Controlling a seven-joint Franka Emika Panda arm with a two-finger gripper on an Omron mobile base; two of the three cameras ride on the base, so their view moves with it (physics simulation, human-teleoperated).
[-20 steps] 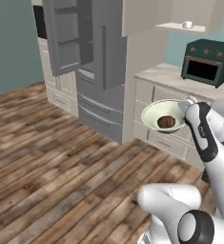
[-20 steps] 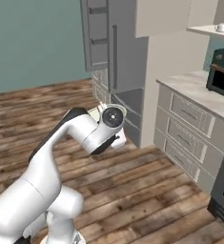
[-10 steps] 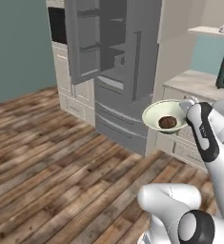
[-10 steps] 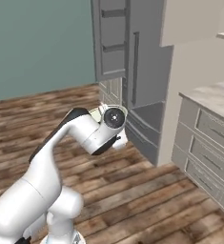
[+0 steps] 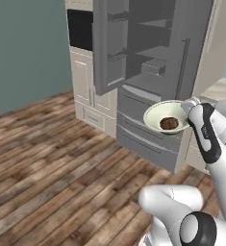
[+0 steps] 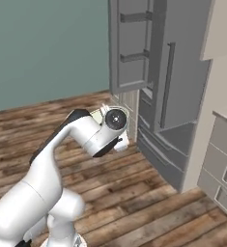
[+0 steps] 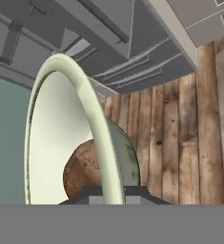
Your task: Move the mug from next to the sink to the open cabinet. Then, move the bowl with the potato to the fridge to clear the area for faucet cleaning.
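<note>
The wide pale green-cream bowl (image 5: 158, 113) hangs in the air in front of the fridge (image 5: 153, 53), level with its upper drawer. The brown potato (image 5: 169, 123) lies inside it. My gripper (image 5: 187, 105) is shut on the bowl's right rim. In the hand view the bowl rim (image 7: 88, 114) runs up between the fingertips of my gripper (image 7: 109, 191), with the potato (image 7: 81, 167) just left of it. The fridge's left upper door (image 5: 107, 46) stands open, showing inner shelves (image 5: 148, 50). In the right base view my hand (image 6: 116, 120) is near the fridge (image 6: 178, 72).
A black built-in microwave (image 5: 80, 30) sits in the cream cabinet column left of the fridge. Cream counter drawers (image 6: 222, 166) stand right of the fridge. Wood floor (image 5: 52, 158) stretches open to the left, bounded by a teal wall (image 6: 47, 48).
The whole picture has shifted, so the base has moved: the fridge now stands nearer and more central. The bowl with the potato stays in my gripper, unchanged relative to the arm.
</note>
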